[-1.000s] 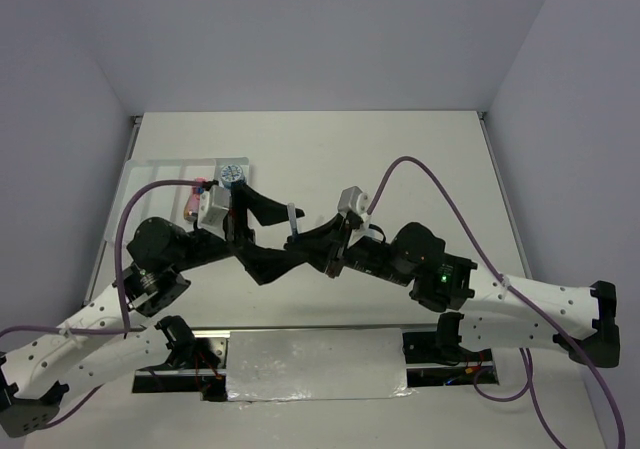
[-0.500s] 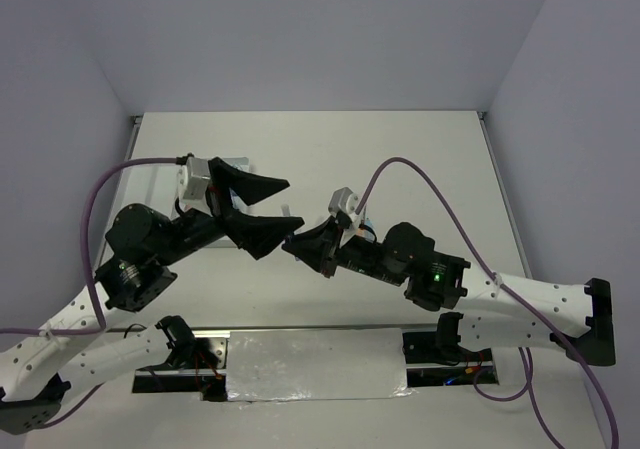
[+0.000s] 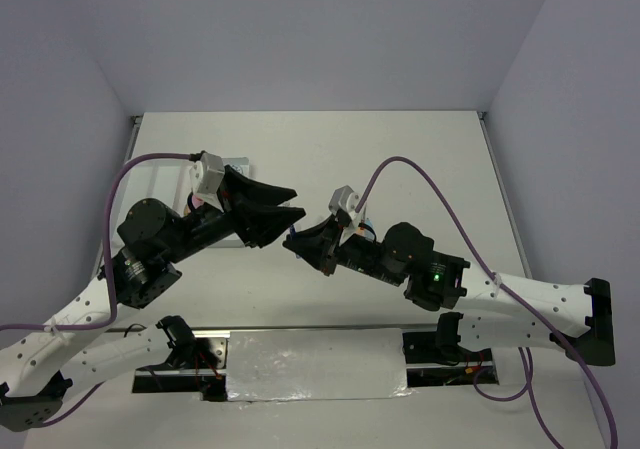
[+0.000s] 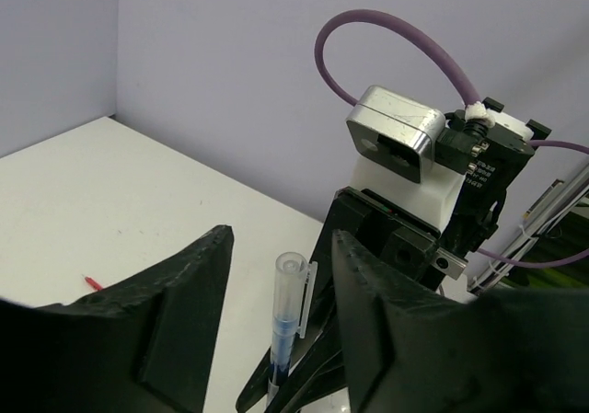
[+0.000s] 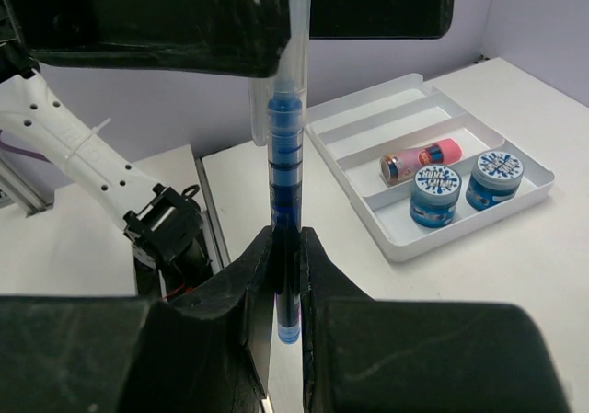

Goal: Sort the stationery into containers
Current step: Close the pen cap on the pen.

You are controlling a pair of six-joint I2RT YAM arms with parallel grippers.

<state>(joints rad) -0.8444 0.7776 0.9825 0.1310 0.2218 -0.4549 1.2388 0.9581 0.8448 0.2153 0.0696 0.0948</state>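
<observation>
We see the blue pen (image 5: 285, 201) upright, right of the white tray (image 5: 363, 128). The right end effector (image 5: 287, 238) is clamped on the pen's lower barrel. The left end effector (image 4: 282, 243) gapes wide on either side of its clear cap, touching nothing.

Only the right wrist view clearly shows the tray's contents: two blue-white rolls (image 5: 435, 195) in the nearest compartment and a pink-orange cylinder (image 5: 419, 160) in the next. Their printing is too small for us to read.

Only the left wrist view shows a red piece (image 4: 92, 282) on the desk (image 4: 83, 183).
</observation>
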